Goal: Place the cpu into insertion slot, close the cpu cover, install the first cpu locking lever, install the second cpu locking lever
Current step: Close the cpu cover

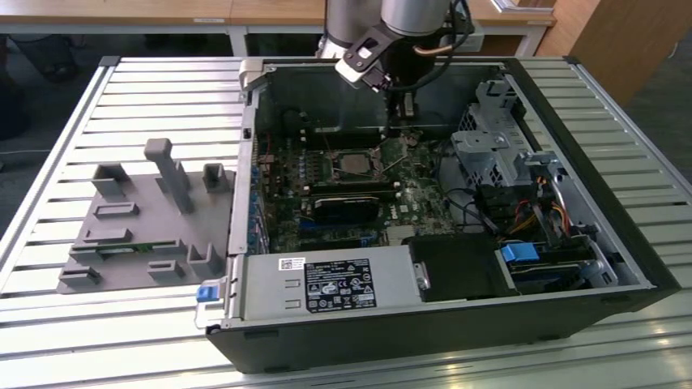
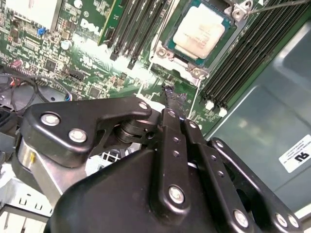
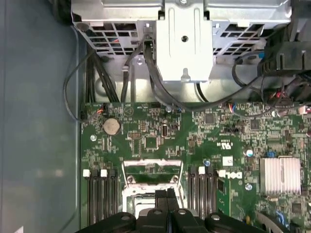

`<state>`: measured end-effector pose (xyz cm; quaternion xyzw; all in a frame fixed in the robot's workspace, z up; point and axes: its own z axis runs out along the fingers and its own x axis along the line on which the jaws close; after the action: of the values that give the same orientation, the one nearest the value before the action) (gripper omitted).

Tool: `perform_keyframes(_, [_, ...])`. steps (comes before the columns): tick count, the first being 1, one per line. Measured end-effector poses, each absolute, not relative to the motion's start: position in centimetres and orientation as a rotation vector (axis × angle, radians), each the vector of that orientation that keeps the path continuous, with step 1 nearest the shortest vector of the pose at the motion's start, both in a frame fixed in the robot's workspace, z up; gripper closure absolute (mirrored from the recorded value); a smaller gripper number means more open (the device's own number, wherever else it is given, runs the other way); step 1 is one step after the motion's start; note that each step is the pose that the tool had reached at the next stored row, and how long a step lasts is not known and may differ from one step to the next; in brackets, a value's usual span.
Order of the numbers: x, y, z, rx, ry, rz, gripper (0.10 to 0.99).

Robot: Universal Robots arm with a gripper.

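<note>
The cpu [image 2: 199, 30] lies silver side up in its socket [image 1: 352, 164] on the green motherboard [image 3: 160, 131], inside the open computer case. A dark metal frame, the cpu cover [image 2: 171, 36], surrounds it; I cannot tell whether it lies fully flat. One thin wire lever [image 2: 193, 97] runs from the socket corner toward my fingers. A second wire lever [image 2: 279, 5] sticks out past the far corner. My gripper [image 2: 172, 97] hangs just beside the socket, at its back on the exterior view's right [image 1: 403, 121]. Its black fingers [image 3: 161, 199] are pressed together, with nothing visible between them.
Black memory slots [image 3: 99, 194] flank the socket on both sides. A metal drive cage [image 1: 497, 154] with cables fills the case on the exterior view's right, and a power supply [image 1: 324, 284] sits at the front. A grey fixture block [image 1: 141, 219] stands on the slatted table [image 1: 65, 340].
</note>
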<state>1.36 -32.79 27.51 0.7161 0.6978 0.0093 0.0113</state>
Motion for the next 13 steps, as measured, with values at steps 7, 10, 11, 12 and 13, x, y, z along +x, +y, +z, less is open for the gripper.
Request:
perform_keyframes(7, [2.2, -32.8, 27.5, 2.232, 2.180, 0.027, 0.980])
perform_keyframes(10, [2.7, -32.8, 27.5, 2.233, 2.181, 0.025, 0.980])
perform_keyframes(11, [2.9, -32.8, 27.5, 2.233, 2.181, 0.025, 0.980])
perform_keyframes(12, [3.0, -32.8, 27.4, 2.234, 2.181, 0.024, 0.980])
perform_keyframes(13, [3.2, -32.8, 27.4, 2.234, 2.182, 0.024, 0.980])
